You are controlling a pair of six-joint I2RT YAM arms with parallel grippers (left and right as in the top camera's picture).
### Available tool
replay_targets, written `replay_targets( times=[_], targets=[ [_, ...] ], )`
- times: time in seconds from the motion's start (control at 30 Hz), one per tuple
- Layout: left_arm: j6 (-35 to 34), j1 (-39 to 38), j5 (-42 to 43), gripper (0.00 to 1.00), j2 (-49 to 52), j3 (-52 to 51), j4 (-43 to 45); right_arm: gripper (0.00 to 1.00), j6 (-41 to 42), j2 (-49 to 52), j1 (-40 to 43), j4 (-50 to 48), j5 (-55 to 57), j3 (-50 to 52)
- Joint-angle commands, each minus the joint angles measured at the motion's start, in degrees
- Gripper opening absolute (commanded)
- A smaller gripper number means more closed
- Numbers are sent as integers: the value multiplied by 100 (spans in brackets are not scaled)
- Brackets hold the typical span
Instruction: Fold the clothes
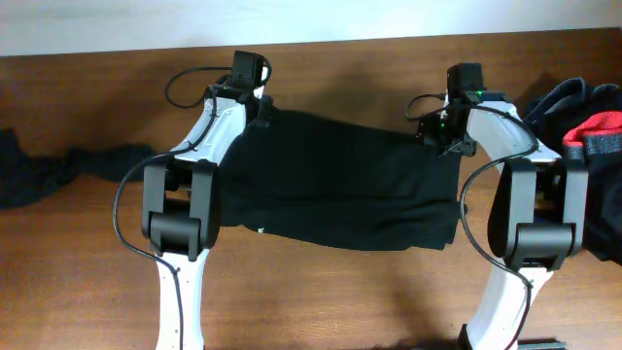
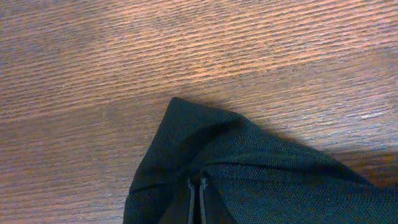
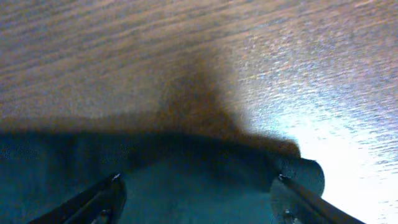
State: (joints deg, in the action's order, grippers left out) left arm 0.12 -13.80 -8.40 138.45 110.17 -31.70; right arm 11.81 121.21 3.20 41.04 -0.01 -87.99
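On the brown wood-grain table (image 1: 321, 292), one large plain black mesh top (image 1: 340, 180) is lying spread out flat between my two arms, in a wide, roughly rectangular shape. My left gripper (image 2: 196, 184) is pinching the top's far left corner, its fingers pressing together on the fabric while the corner is rising in a small peak off the wood. My right gripper (image 3: 199, 182) is hovering at the far right corner with its fingers spread wide. The top's edge is lying between them and they are not clamping it. I am counting four other garments. One crumpled dark navy-black garment (image 1: 58, 165) is trailing along the table's left side. At the right edge, three are sitting heaped together: a black piece (image 1: 559, 102), a red piece (image 1: 601, 124) and a grey-blue piece (image 1: 604, 146). I cannot tell whether more are lying underneath. A pale wall (image 1: 292, 19) is running behind the table's far edge, and light is glaring off the wood near my right fingers.
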Motion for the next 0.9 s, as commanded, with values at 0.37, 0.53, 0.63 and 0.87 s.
replay_targets(
  times=[0.37,0.53,0.63,0.87],
  targets=[
    [-83,9,-85,1,39,142,-48,65,-105,260,-63,-114,46,-92],
    [-83,9,-85,1,39,142,-50,31,-107,299,-66,-98,28,-92],
    [-83,9,-85,1,39,142,-48,17,-107,299,-66,-107,31,-92],
    [-76,39,-111,1,37,234,-81,4,-111,295,-50,-155,33,-151]
  ],
)
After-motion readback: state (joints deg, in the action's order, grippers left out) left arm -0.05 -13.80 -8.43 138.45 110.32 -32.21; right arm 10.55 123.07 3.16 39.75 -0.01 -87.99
